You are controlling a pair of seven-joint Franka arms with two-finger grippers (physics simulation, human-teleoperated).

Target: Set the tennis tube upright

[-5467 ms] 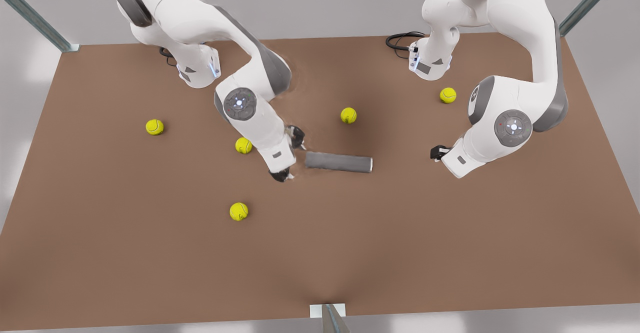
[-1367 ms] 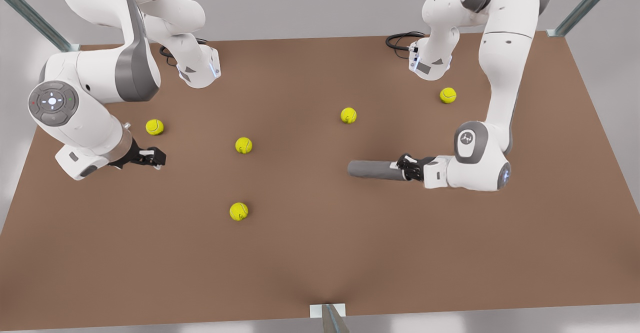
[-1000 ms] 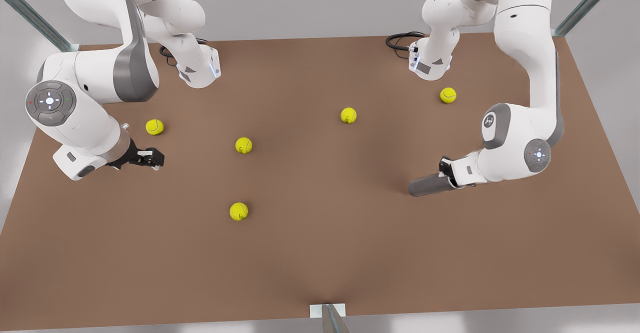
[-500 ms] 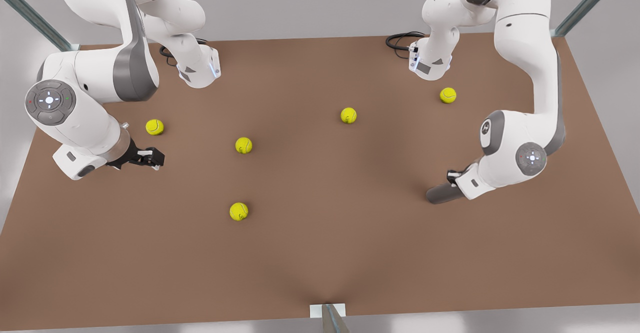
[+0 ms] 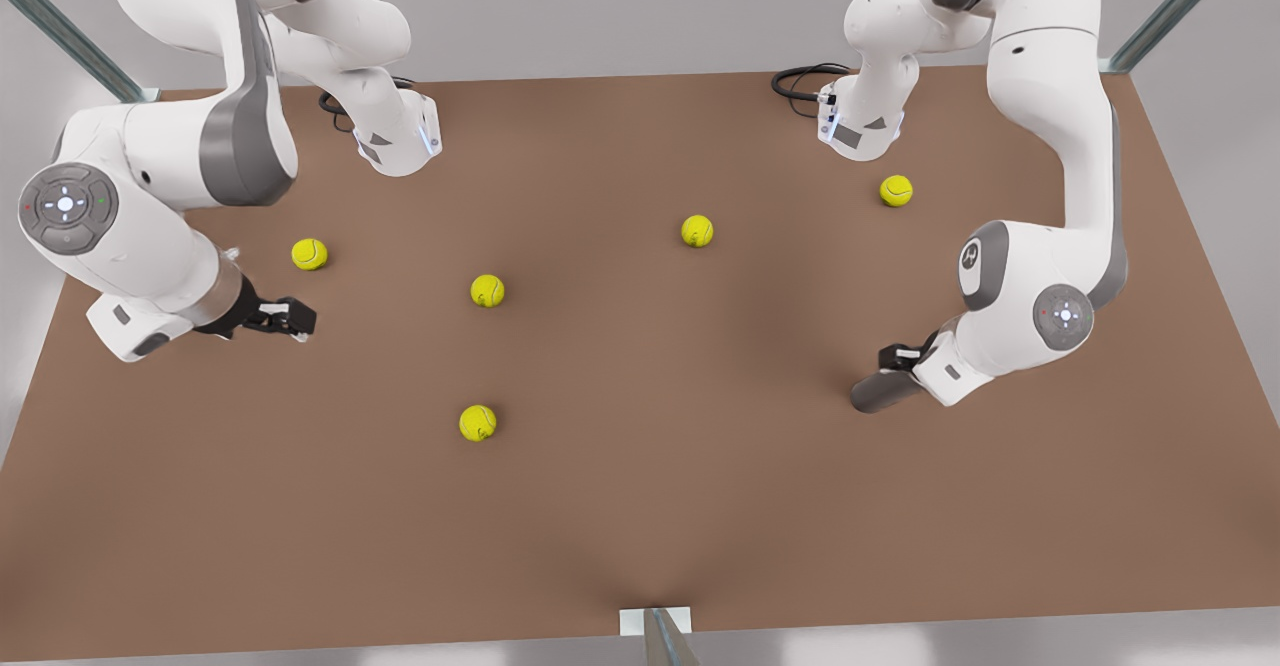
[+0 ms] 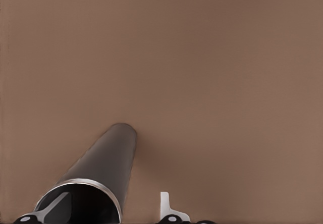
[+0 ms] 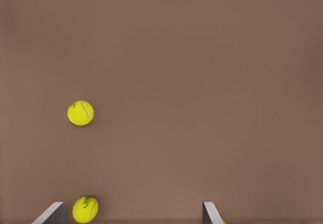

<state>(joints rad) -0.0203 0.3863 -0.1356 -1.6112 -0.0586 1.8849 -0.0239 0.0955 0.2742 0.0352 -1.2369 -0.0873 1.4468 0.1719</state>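
Note:
The tennis tube (image 5: 878,393) is a grey cylinder near the front view's right side, tipped up steeply with its closed end on the brown table (image 5: 640,506). In the left wrist view the tube (image 6: 108,158) runs from its light rim down to the table. My left gripper (image 5: 903,358) is at the tube's open top. The left gripper (image 6: 113,198) is open, one finger inside the mouth and the other standing clear outside the wall. My right gripper (image 5: 293,321) waits open above the table at the front view's left, its fingers (image 7: 54,213) wide apart.
Several yellow-green tennis balls lie on the table: one (image 5: 309,253) just behind my right gripper, one (image 5: 487,291) and one (image 5: 478,422) left of centre, one (image 5: 697,231) mid-table, one (image 5: 896,190) at the back right. Two balls (image 7: 81,113) (image 7: 85,209) appear in the right wrist view.
The left arm carried the tube toward the front view's right and tipped it from lying to steeply raised; its fingers now stand apart. The right arm drew back slightly to the front view's left.

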